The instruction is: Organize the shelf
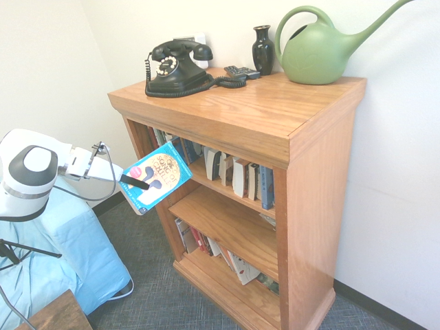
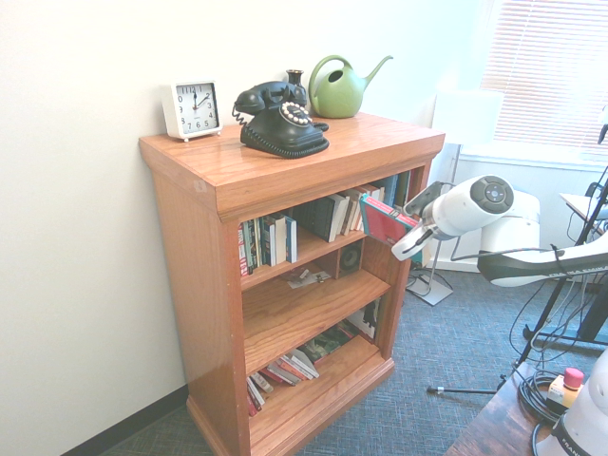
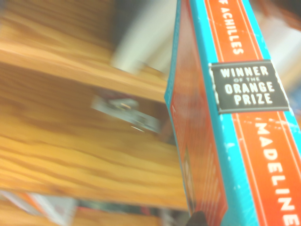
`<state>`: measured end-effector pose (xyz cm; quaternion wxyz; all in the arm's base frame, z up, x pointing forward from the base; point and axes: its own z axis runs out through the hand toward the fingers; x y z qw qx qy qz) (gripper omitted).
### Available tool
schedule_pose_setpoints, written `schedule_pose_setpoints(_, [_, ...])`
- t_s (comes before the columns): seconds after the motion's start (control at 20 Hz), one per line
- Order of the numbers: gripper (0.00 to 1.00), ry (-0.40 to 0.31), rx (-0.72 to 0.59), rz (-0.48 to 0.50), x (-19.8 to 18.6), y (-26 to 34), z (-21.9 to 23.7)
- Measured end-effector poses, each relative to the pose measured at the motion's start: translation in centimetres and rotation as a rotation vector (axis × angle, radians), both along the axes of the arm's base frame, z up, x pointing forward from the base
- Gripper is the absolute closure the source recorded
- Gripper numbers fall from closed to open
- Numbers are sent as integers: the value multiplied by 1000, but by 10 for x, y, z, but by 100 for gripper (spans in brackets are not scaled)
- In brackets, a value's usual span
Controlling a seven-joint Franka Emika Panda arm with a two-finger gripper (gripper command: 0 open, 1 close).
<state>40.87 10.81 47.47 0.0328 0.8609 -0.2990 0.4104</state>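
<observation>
Fingers point(image 1: 135, 183) of our arm grip a book point(image 1: 157, 177) in the air, just before the shelf point(image 1: 240, 113); we judge it not yet placed, lower books lying untidy.

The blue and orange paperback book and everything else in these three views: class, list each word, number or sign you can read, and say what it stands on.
"WINNER OF THE ORANGE PRIZE": black badge on the spine of the blue and orange paperback book held in the gripper.
"ACHILLES", "MADELINE": same spine, both cut off.
Hour numerals: white square alarm clock, too small to read surely.
"SONG OF ACHILLES": book's front cover.
Book spines in the oak bookcase: too small.
</observation>
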Motion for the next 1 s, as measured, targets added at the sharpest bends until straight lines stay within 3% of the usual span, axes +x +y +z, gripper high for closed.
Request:
schedule_pose_setpoints(0.3, [100, -43, 82, 92, 32, 22, -12])
schedule_pose_setpoints(1.0, [100, -81, 132, 129, 138, 42, -44])
